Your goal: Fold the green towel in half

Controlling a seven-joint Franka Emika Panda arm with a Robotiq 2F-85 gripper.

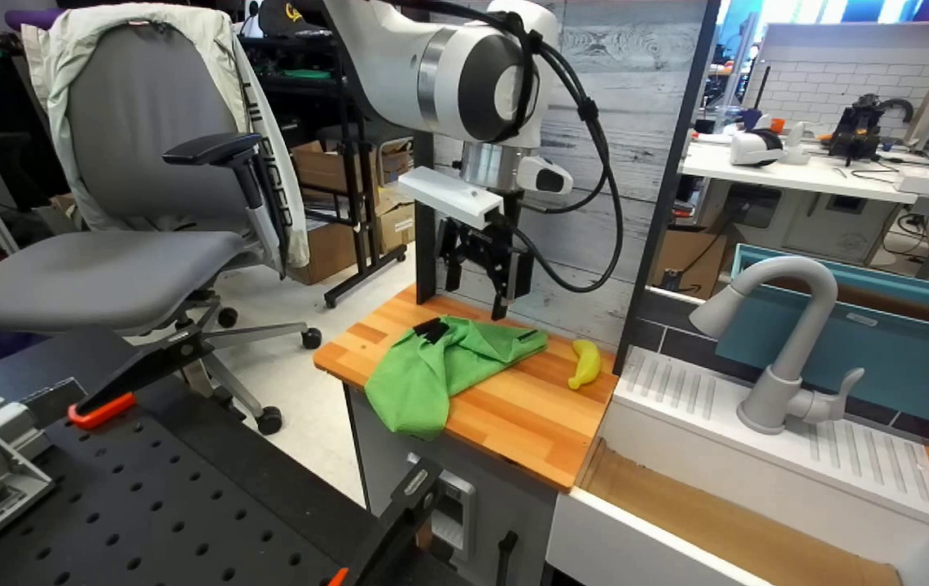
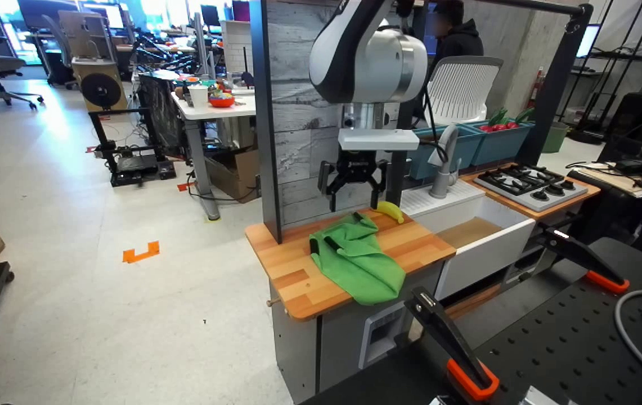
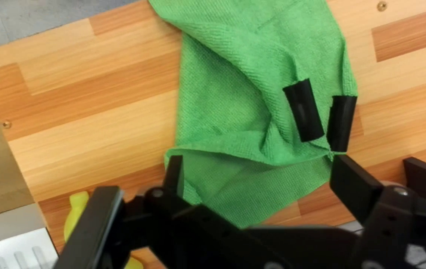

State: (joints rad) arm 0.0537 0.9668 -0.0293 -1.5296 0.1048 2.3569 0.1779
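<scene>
Above the rumpled green towel (image 3: 231, 97), the jaws hang parted; lettering (image 1: 277, 167) on a jacket (image 1: 224, 53) blurs.

In an exterior view, the towel (image 1: 427, 374) lies on the countertop (image 1: 525, 407), overhanging its front edge. Just right of the towel lies the banana (image 1: 586, 363); farther right, the sink (image 1: 716, 465). Behind the towel stands the wall panel (image 1: 643, 146); left of the towel, the chair (image 1: 163, 146); before the towel, the pegboard (image 1: 187, 480). Above the towel hangs the gripper (image 1: 476, 299).
</scene>
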